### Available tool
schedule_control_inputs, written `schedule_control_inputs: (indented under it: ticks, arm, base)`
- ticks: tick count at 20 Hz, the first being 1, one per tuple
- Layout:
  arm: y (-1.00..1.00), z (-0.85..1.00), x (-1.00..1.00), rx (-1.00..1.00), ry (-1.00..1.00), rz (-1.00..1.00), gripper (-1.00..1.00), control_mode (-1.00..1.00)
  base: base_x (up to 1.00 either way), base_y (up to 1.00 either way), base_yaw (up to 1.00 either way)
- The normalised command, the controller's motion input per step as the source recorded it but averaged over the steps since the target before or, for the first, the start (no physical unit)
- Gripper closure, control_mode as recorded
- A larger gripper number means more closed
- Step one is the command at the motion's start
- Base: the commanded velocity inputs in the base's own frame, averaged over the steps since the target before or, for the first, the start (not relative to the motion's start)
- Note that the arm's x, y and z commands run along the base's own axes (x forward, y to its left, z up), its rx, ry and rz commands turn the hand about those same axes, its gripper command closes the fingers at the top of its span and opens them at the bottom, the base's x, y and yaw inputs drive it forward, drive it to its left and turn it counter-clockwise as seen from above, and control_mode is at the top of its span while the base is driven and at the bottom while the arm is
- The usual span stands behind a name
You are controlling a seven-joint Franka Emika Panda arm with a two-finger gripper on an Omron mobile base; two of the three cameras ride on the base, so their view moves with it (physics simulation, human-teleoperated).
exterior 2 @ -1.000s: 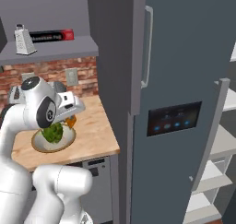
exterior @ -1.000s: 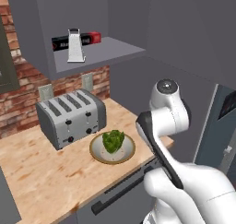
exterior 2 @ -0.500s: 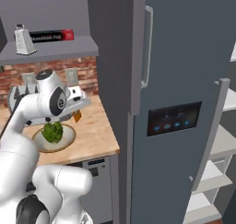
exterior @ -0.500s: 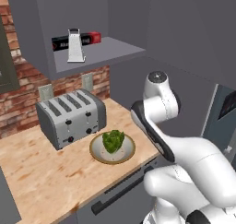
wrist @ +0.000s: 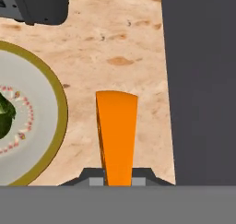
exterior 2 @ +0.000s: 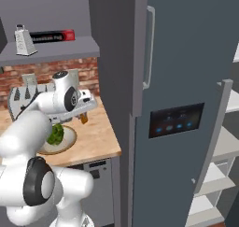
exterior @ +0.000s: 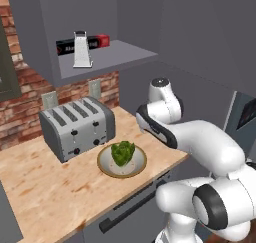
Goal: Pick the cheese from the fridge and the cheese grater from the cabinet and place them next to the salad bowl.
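Hand view looks straight down past the gripper (wrist: 117, 181), whose jaws are clenched on the cheese (wrist: 117, 135), a smooth orange-yellow wedge jutting out ahead of the fingertips, narrower toward the grip and squared off at its far end. Below it lies bare wooden counter (wrist: 120, 48); the salad bowl (wrist: 32, 126) with its olive rim sits just to one side of the pincer, the fridge (wrist: 203, 80) wall to the other. Released from too high, the wedge could tumble or bounce against the bowl's rim; drifting sideways risks setting it on the rim itself.
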Motion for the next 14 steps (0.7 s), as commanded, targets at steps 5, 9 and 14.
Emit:
schedule_control_inputs:
  ticks: [5,9,14]
  arm:
    - [0.0,-0.3,0.09,0.05,0.05,0.01,1.0,-1.0]
    - [-0.08,-0.22,0.0,0.1,0.0,0.03,1.0,-1.0]
    - [-0.14,-0.25,-0.05,0.14,-0.01,0.09,1.0,-1.0]
  base:
    - [0.0,0.0,0.0]
    - [0.0,0.0,0.0]
    - [0.0,0.0,0.0]
